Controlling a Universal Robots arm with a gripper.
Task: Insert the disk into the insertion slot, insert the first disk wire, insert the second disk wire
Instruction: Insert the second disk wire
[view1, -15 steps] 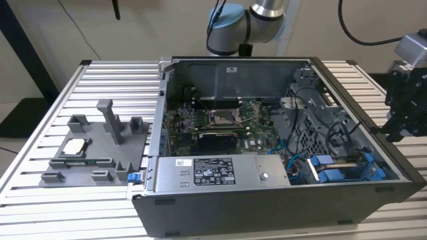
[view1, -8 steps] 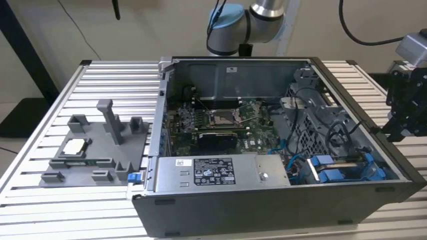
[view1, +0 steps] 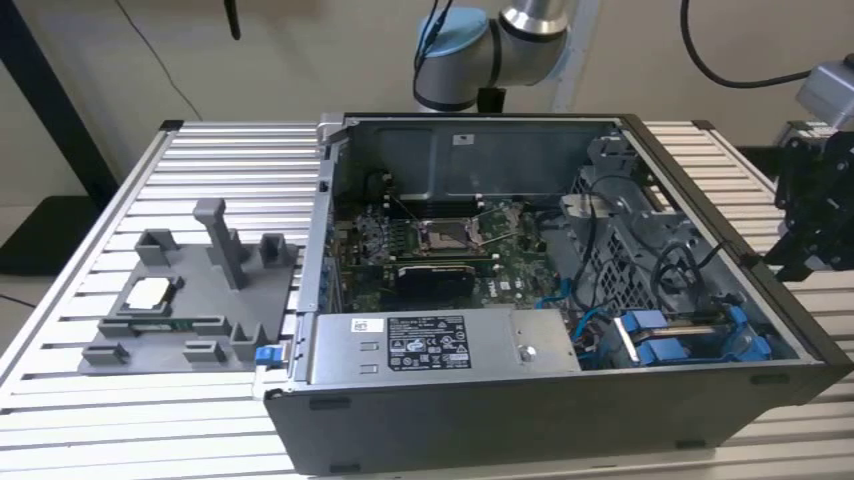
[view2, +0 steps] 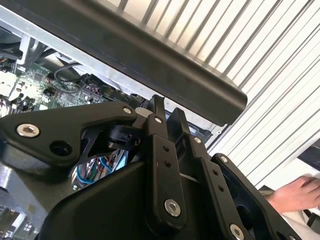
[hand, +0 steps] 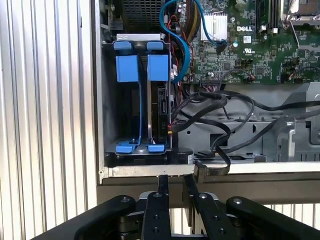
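Seemingly seated, the disk stands on edge in the insertion slot, just ahead of an empty pincer.

Its blue carrier fills the slot's compartment nearer the circuit board, and a second blue carrier sits in the compartment beside it. The disk's connector edge faces the open side of the computer case, probably so the wires can reach it. The pincer hangs outside the case wall, fingers slightly apart with nothing between them. Dark wires lie loose beyond the disk. I cannot tell whether any is plugged in.
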